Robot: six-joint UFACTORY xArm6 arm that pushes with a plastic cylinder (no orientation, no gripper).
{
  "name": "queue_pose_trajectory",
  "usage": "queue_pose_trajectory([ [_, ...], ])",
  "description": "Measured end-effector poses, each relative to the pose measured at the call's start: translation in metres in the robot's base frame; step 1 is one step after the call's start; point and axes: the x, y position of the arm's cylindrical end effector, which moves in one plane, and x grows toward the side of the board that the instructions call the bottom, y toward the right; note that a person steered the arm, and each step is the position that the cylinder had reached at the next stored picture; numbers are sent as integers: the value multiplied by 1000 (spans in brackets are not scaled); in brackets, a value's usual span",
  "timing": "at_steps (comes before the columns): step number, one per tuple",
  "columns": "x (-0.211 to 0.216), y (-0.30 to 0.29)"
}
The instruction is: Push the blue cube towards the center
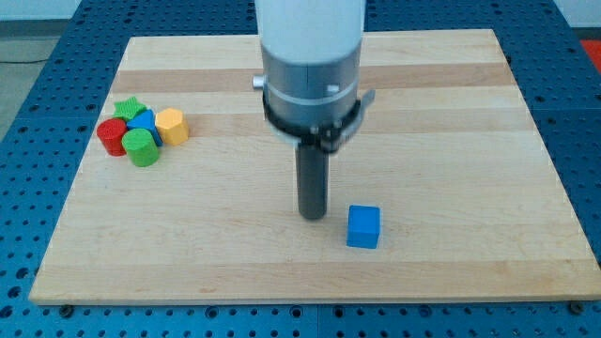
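The blue cube (363, 226) is seen lower centre-right on the surface (451, 113), just right of my tip (313, 217). No pincer is fitted. Coloured blocks are clustered at left.

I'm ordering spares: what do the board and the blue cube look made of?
Board: apparently light wood, matte, with visible grain and plank stripes. Blue cube: probably plastic or painted wood, uniform smooth colour; it sits just to the view's right of my tip.
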Motion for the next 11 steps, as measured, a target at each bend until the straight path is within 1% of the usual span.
queue_pose_trajectory([
  [1,52,1],
  [2,58,38],
  [4,-3,60],
  [5,-28,72],
  [8,-108,77],
  [9,-125,73],
  [11,-120,50],
])
